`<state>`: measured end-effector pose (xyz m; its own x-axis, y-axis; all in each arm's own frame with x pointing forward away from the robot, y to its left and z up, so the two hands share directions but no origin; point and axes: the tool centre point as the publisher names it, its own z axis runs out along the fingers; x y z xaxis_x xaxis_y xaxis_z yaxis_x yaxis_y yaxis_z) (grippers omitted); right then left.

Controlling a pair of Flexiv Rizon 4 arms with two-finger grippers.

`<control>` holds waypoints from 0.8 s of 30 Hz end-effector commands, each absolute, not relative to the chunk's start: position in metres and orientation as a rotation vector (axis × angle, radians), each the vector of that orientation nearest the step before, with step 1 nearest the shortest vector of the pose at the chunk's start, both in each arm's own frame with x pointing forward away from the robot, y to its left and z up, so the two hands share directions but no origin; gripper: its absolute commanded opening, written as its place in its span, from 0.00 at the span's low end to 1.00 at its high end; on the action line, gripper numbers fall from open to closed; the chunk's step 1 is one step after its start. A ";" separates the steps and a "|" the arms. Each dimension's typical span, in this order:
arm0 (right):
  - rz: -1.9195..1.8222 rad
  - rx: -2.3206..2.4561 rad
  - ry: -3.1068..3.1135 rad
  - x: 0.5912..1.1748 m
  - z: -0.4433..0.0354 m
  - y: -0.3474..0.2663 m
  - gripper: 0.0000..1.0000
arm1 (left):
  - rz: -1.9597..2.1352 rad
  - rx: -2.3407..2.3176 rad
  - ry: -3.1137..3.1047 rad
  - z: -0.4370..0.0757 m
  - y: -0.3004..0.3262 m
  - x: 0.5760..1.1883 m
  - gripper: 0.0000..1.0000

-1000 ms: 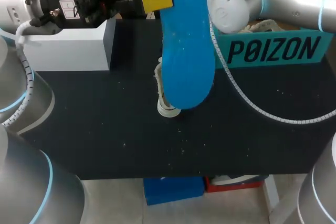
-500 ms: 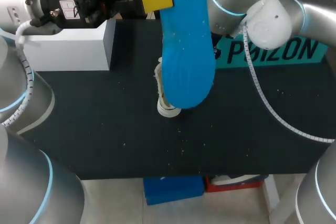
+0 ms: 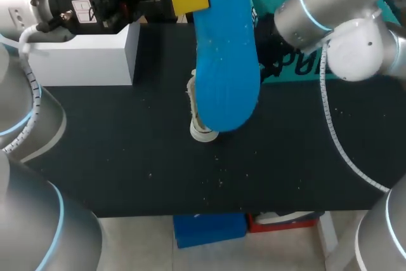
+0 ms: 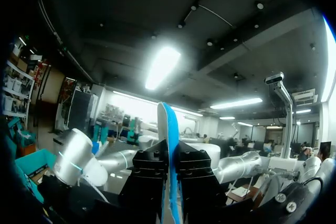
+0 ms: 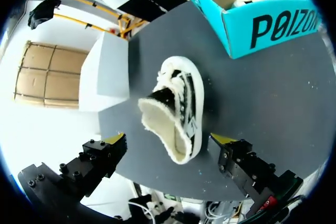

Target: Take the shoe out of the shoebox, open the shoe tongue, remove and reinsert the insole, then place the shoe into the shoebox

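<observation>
Lying on the table near the shoebox, the shoe sits ahead of the right fingers, which are spread wide and hold nothing. The left fingers pinch the insole edgewise, held aloft. Judgement: the shoe is light, with a soft upper that will collapse, so grip it at the stiffer sole or heel. The insole is thin, floppy foam.

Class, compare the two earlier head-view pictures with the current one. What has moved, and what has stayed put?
The right arm swung towards the view's right, across the front of the shoebox, now hiding part of it. Nothing was grasped or released. The left end effector stayed shut on the raised blue insole; the shoe stayed on the table.
</observation>
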<state>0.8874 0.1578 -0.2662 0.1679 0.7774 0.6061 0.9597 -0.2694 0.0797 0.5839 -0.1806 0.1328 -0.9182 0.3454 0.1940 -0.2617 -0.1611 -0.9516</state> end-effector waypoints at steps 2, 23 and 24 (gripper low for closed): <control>-1.118 -1.856 -1.478 0.879 -0.251 0.150 1.00 | 2.130 -0.094 -1.724 0.133 -0.183 0.584 0.00; -1.299 -1.475 -1.143 0.880 -0.225 0.165 1.00 | 2.130 -0.094 -1.724 0.133 -0.183 0.584 0.00; -1.300 -1.475 -1.144 0.879 -0.225 0.165 1.00 | 2.130 -0.094 -1.724 0.133 -0.183 0.584 0.00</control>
<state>0.8816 0.1652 -0.2207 0.1054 0.3520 0.9301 0.9735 -0.2274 -0.0243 0.5839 -0.1806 0.1328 -0.9182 0.3454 0.1940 -0.2617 -0.1611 -0.9516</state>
